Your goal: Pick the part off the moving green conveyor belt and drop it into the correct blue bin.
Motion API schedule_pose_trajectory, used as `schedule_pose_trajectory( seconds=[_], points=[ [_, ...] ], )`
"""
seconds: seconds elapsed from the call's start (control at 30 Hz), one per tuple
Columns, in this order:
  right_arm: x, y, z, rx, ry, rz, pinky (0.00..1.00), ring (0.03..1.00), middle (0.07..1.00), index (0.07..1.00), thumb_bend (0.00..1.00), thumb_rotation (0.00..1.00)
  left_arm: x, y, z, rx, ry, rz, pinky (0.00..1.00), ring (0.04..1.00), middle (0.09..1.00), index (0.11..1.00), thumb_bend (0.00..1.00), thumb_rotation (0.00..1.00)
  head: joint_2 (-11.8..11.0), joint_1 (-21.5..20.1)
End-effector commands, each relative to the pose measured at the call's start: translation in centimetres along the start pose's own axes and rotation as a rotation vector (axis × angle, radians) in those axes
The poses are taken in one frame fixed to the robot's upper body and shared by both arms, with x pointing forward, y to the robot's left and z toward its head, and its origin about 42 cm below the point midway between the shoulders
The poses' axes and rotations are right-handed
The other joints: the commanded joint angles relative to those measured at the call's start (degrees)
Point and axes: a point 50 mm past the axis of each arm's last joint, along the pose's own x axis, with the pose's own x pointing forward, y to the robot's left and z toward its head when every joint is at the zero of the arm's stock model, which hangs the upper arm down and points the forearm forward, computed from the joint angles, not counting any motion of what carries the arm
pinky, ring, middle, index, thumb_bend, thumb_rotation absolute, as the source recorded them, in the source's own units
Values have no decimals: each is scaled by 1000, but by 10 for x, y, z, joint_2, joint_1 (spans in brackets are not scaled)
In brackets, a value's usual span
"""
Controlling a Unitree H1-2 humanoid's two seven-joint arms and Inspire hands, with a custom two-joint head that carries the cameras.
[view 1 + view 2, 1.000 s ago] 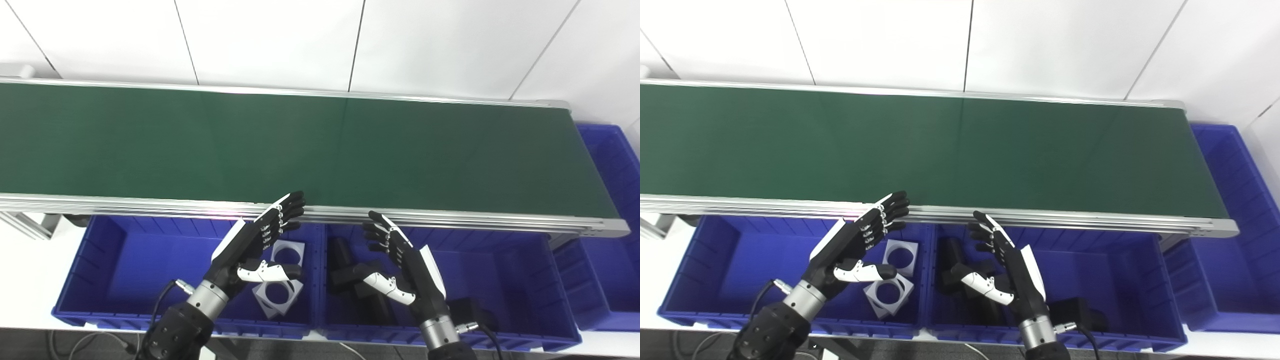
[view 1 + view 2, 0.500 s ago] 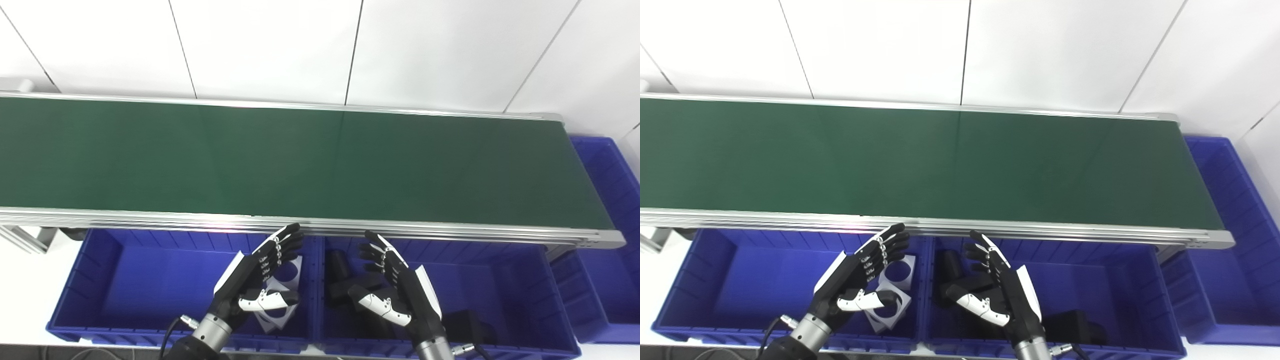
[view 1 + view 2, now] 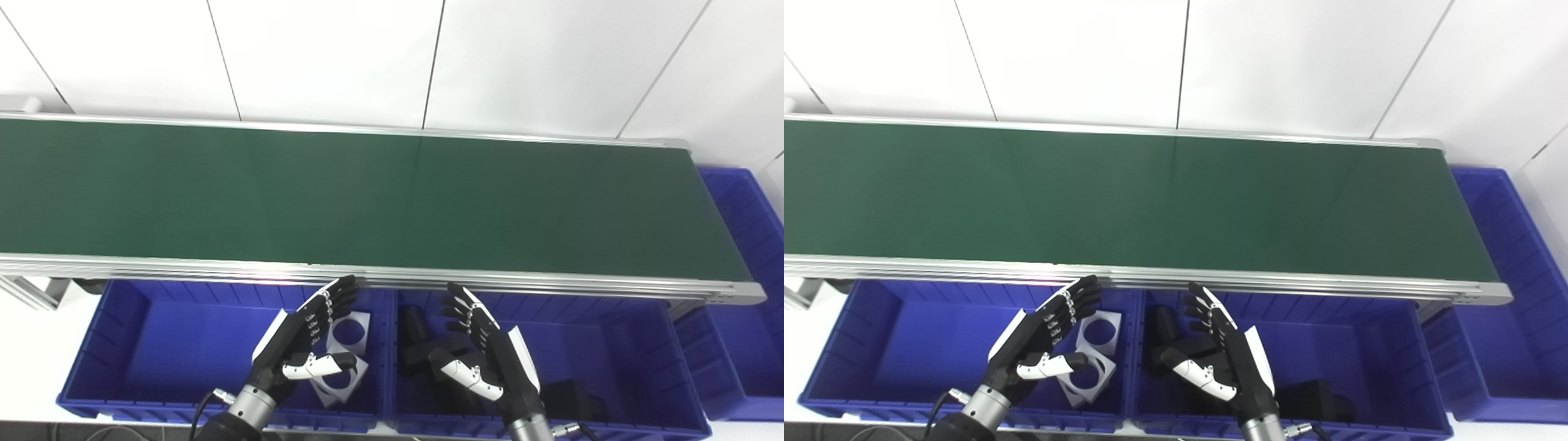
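The green conveyor belt (image 3: 367,196) runs across the view and carries no part. My left hand (image 3: 303,346) is open and empty above the left blue bin (image 3: 153,343), which holds two white square parts with round holes (image 3: 346,324). My right hand (image 3: 484,355) is open and empty above the middle blue bin (image 3: 612,349), which holds black parts (image 3: 419,334). Both hands hang just in front of the belt's near rail.
A third blue bin (image 3: 747,233) stands past the belt's right end. An aluminium rail (image 3: 184,266) edges the belt's near side. A white panelled wall (image 3: 367,55) rises behind. Another black part (image 3: 572,398) lies by my right wrist.
The camera tilted up over the first half second. My left hand has since drifted a little left and down. The right hand has barely moved. The belt stays empty.
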Motion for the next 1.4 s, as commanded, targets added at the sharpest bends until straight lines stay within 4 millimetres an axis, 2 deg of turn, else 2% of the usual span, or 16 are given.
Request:
schedule_pose_trajectory(
  seconds=[0.0,0.43,0.83,1.37],
  points=[
    [4,0,9,13,-87,-20,768,824,853,915,718,564,5,3,7,13,-66,20,893,906,904,892,1000,406,-2,2],
    [5,0,8,21,-97,-37,761,820,852,920,673,584,5,6,4,-2,-65,56,877,887,894,877,1000,383,-8,6],
    [5,0,8,15,-99,-38,754,817,853,922,678,606,4,6,3,-4,-65,62,867,878,884,871,1000,370,-7,6],
    [4,0,8,16,-105,-36,757,816,851,914,669,562,2,5,2,8,-70,53,870,877,881,862,1000,364,-2,8]
  ],
)
